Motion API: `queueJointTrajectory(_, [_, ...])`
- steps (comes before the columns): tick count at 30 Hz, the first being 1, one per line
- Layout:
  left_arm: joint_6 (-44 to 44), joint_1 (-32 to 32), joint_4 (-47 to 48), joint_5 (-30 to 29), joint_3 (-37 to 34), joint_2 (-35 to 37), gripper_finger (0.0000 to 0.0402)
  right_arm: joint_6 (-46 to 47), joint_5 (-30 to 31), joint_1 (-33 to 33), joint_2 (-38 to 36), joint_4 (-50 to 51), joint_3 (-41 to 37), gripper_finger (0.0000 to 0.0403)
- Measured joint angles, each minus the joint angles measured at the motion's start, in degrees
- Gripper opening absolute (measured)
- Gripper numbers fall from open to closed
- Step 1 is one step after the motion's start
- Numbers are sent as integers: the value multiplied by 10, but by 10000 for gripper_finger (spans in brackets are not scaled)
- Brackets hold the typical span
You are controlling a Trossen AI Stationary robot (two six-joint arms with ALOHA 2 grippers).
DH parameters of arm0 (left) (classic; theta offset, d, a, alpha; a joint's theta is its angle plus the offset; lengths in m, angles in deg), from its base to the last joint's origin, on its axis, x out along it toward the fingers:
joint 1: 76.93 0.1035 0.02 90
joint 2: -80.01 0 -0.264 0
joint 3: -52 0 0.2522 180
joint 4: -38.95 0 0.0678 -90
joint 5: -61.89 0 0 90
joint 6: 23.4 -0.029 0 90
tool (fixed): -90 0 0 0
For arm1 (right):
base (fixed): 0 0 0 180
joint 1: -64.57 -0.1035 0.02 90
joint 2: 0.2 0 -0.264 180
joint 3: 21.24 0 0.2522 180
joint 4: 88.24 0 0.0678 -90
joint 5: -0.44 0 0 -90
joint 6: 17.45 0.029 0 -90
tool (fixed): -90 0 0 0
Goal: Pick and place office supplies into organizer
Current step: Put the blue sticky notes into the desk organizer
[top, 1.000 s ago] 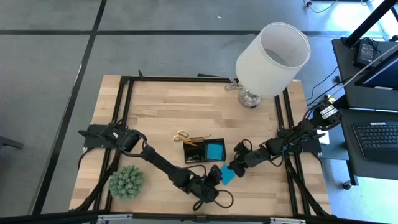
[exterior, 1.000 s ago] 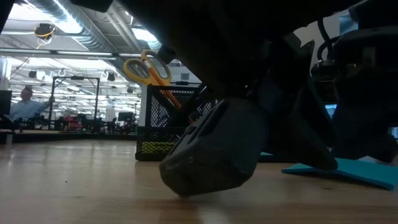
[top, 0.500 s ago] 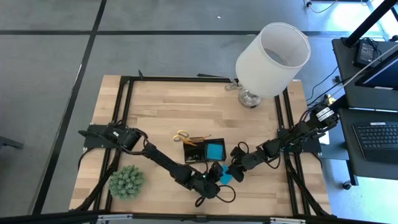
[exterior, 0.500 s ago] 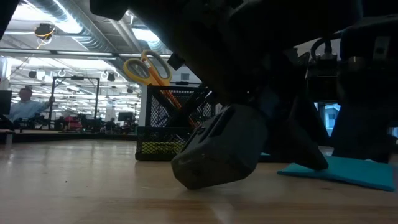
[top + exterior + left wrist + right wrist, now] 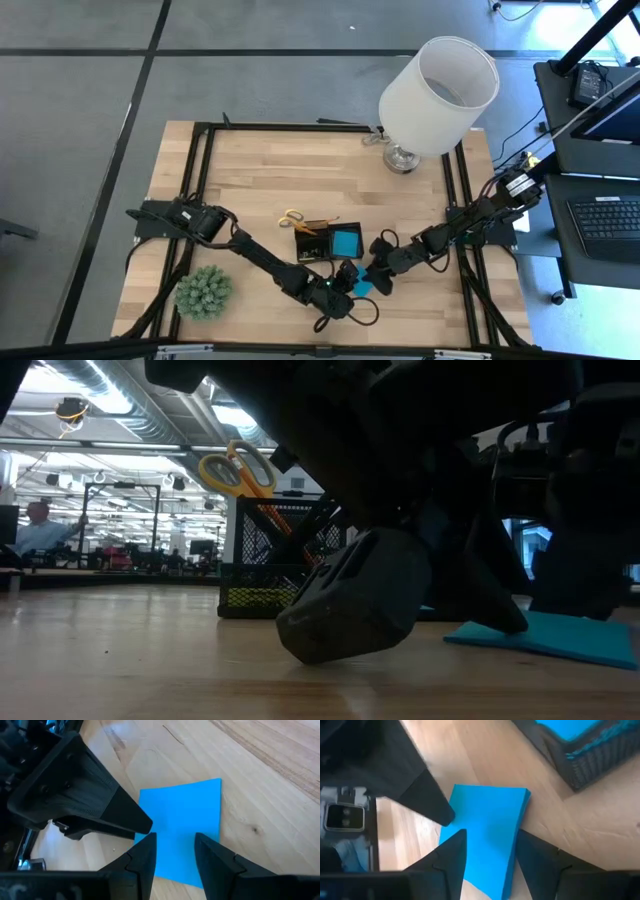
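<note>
Both grippers, left (image 5: 349, 284) and right (image 5: 378, 271), facing across the blue sticky-note pad (image 5: 362, 287) lying flat between them, fingers parted, gripping nothing, right slightly nearer the organizer (image 5: 327, 241).

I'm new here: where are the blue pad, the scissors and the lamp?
Pad (image 5: 182, 827), left wrist view, middle of top sheet.
Scissors (image 5: 232, 468), low view, yellow handles.
Lamp (image 5: 440, 85), high view, white shade.

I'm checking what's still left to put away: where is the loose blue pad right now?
In the high view the blue pad lies flat on the table just in front of the organizer's right end, between the left gripper and right gripper.
</note>
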Motion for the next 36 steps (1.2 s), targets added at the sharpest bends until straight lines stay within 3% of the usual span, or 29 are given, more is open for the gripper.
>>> queueJointTrajectory(16, [0, 0, -1, 8, 0, 0, 127, -22, 0, 0, 2, -31, -1, 171])
queueJointTrajectory(29, [-1, 0, -2, 8, 0, 0, 127, 35, -3, 1, 0, -35, -1, 170])
queueJointTrajectory(36, [-1, 0, -2, 8, -1, 0, 127, 35, -17, 1, 0, -36, -1, 119])
